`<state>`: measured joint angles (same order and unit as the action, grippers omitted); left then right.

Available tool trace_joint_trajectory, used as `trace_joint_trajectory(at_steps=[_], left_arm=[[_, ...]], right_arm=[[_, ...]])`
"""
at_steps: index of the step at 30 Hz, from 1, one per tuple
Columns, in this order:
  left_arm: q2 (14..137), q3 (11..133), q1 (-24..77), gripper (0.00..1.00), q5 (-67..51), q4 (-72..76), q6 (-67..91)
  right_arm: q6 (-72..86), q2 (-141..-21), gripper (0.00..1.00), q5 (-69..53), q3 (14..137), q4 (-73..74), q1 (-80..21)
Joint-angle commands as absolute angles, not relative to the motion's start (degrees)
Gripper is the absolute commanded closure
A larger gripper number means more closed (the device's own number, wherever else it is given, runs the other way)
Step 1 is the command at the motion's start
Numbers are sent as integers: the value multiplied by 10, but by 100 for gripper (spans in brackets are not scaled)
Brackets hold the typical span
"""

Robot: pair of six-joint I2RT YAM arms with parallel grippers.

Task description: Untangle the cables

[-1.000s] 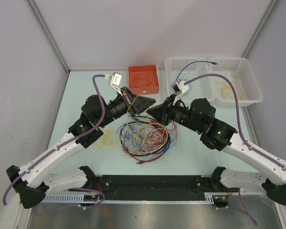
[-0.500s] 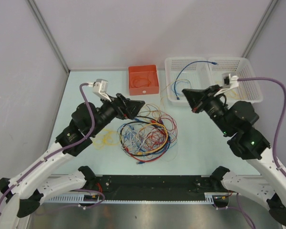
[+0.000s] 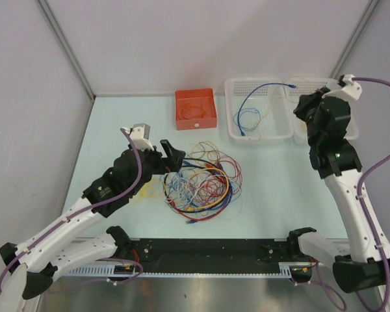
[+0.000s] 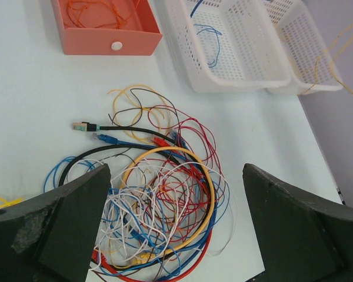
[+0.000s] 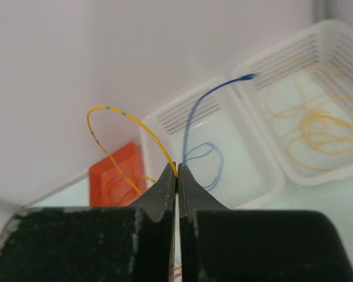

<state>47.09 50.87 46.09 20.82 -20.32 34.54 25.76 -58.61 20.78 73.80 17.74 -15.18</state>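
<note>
The cables (image 3: 200, 182) lie as one tangle of red, blue, white, orange and black loops on the table's middle (image 4: 165, 200). My left gripper (image 3: 173, 155) hovers at the tangle's left edge, open, with its two fingers wide apart over the pile and nothing between them (image 4: 175, 170). My right gripper (image 3: 301, 109) is raised over the white baskets. It is shut (image 5: 176, 170) on a thin yellow cable (image 5: 129, 120), which arcs up from the fingertips and down to the left.
An orange box (image 3: 195, 108) with orange wire stands at the back. Two white baskets sit at the back right. The left one (image 3: 260, 138) holds a blue cable (image 3: 253, 97); the right one (image 3: 315, 80) holds yellow cables (image 5: 317, 126). Loose yellow wire (image 3: 146, 188) lies left of the tangle.
My left gripper has opened and drawn back toward the near left. My right arm has swung up and to the right, from the tangle to over the baskets, staying shut.
</note>
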Motion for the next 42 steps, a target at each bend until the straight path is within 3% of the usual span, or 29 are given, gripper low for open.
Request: trace_joint_trajectory(at_steps=[1, 10, 23, 24, 26, 27, 29, 30, 36, 42], left_arm=[[466, 504, 457, 0, 209, -200, 366], [472, 457, 457, 0, 176, -198, 399], [501, 411, 454, 1, 186, -172, 386], [506, 413, 453, 0, 185, -172, 386], [519, 418, 452, 0, 185, -176, 386], [522, 419, 453, 0, 184, -178, 388], [530, 424, 452, 0, 180, -182, 388], [532, 424, 452, 0, 180, -183, 389], [530, 435, 452, 1, 179, -190, 397], [507, 438, 452, 0, 168, -210, 410]], right_arm=[[334, -636, 100, 258, 755, 138, -38], [450, -779, 100, 230, 786, 41, 99], [416, -927, 100, 271, 836, 30, 156], [415, -932, 94, 279, 838, 38, 156], [416, -943, 51, 287, 852, 47, 157], [413, -950, 24, 285, 857, 57, 157], [427, -947, 4, 270, 858, 55, 156], [432, -937, 0, 259, 858, 44, 149], [471, -890, 0, 212, 864, 18, 63], [399, -842, 0, 113, 814, 44, -117]])
